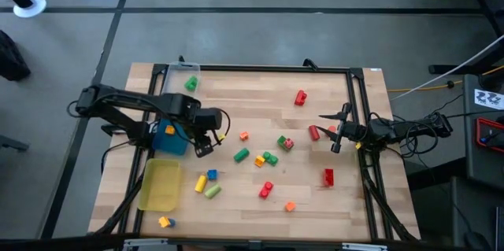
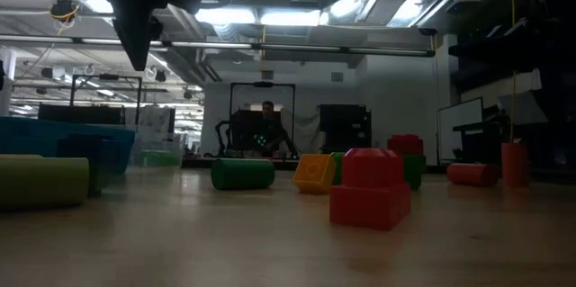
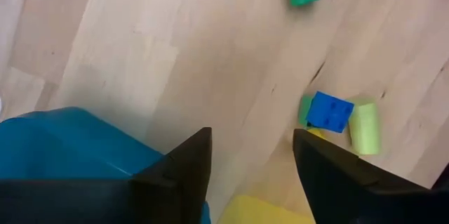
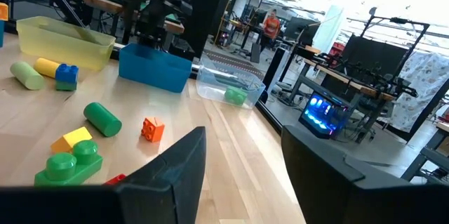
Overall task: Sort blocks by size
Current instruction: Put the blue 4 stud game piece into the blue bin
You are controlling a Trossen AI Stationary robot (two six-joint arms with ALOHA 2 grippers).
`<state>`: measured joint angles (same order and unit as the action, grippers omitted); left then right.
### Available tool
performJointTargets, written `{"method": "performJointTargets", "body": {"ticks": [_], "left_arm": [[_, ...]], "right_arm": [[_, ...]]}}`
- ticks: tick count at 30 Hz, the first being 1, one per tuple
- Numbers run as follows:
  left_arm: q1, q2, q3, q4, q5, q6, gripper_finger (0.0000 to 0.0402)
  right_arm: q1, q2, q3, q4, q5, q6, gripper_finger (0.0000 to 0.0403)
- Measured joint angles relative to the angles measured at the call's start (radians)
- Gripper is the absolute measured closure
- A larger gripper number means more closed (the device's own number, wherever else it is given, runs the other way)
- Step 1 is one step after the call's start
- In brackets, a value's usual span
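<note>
Hovering at the blue tray's (image 1: 168, 138) right edge, left of frame centre in the high view, the left gripper (image 1: 203, 145) stands wide with nothing between its fingers.

Nearest blocks: a small cluster just below and right of it — yellow cylinder (image 1: 201, 182), pale green cylinder (image 1: 213, 191), blue-topped piece (image 1: 211, 175). In the left wrist view that cluster lies at the right finger's tip, partly hidden by it.

Green cylinder (image 1: 241, 155) lies to the gripper's right, long axis slanting across the frame.

Right gripper (image 1: 335, 134) waits at right of centre, fingers parted, empty, a red cylinder (image 1: 314, 132) just to its left.

Judgement: left arm is nearer the lower-left cluster; right arm nearer the red pieces.

Room: open counter (image 1: 236, 94) around the cluster. Yellow tray (image 1: 160, 185) sits just left of it; clear tray (image 1: 181, 78) at upper left already holds one green block (image 1: 190, 84).
</note>
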<state>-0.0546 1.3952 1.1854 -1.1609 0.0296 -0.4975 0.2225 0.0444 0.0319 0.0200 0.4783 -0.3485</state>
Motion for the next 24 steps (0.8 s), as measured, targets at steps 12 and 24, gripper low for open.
{"method": "performJointTargets", "body": {"ticks": [12, 24], "left_arm": [[-0.129, 0.123, 0.0, 0.055, 0.09, 0.075, 0.0151], [-0.235, 0.243, 0.0, 0.149, 0.091, 0.086, 0.015]], "right_arm": [[0.0, 0.0, 0.0, 0.0, 0.0, 0.0, 0.0214], [0.0, 0.0, 0.0, -0.001, 0.0, 0.0, 0.0214]]}}
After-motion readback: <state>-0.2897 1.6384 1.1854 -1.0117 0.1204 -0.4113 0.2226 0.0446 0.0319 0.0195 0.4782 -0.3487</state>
